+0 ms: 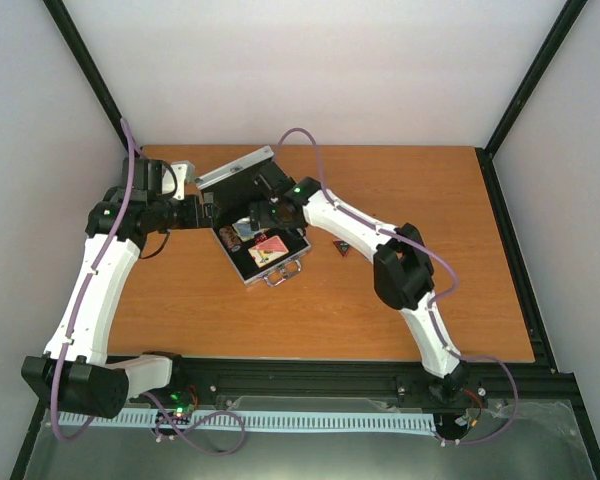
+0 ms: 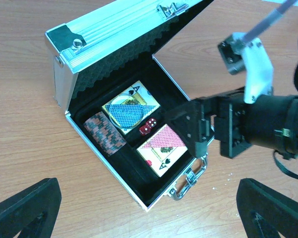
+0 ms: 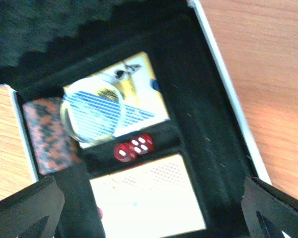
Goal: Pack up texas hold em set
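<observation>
The silver ribbed case stands open on the table, lid tilted back. In its black lining lie the dark chip stack, the blue-yellow card pack with the clear disc on it, the red dice and the red card pack. My right gripper hovers open over the red pack with nothing between its fingers; it also shows above the case's handle side. My left gripper is open and empty, off the case's left side.
A small dark object lies on the wooden table just right of the case. The case's metal handle sticks out toward the near edge. Black frame posts and white walls enclose the table.
</observation>
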Robot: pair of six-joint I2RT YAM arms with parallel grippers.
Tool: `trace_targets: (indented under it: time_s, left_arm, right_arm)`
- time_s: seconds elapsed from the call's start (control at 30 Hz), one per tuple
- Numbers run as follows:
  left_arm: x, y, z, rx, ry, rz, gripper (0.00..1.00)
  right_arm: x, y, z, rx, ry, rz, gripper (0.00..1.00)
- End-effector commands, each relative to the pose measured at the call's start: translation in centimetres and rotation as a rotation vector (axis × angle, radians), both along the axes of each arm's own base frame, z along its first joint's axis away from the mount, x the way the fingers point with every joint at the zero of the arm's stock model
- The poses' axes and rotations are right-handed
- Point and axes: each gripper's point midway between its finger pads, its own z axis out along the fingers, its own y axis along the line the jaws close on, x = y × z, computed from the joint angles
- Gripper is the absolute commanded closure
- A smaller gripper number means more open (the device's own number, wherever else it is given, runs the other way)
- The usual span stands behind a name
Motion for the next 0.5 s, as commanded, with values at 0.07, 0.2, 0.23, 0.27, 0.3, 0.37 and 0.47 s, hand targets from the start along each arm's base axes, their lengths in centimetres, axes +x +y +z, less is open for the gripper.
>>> trace_targets:
  time_s: [0.07,0.2,0.23,0.27,0.3,0.37,0.47]
  left_arm:
    - [0.3,0.0,1.0,0.0,-0.031,0.006,0.0]
    - [0.2,0.1,0.9,0.002,-0.029,0.007,0.0]
    - [0.2,0.1,0.9,0.001,-0.031,0.007,0.0]
    - [0.2,0.0,0.9,-0.001,-0.029,0.006,0.0]
    - [0.2,0.0,0.8,-0.002,-0.028,0.006,0.0]
    - [0.2,0.0,0.7,-0.002,-0.025,0.005,0.0]
    - [0.3,0.0,0.6,-0.002,-0.021,0.006,0.0]
  right_arm:
    - [-1.3,-7.9,-0.3,-0.203,0.0,-0.114,0.0]
    - [-2.5,-13.5,-2.3,-0.308,0.05,-0.181,0.0]
    - [-2.6,-14.6,-2.8,-0.327,0.065,-0.197,0.0]
    - [-2.7,-15.7,-3.2,-0.345,0.082,-0.213,0.0]
    - [-2.7,-16.6,-3.5,-0.356,0.094,-0.226,0.0]
    - [-2.5,-17.8,-3.9,-0.369,0.105,-0.24,0.0]
    - [-1.8,-18.5,-4.6,-0.387,0.115,-0.234,0.0]
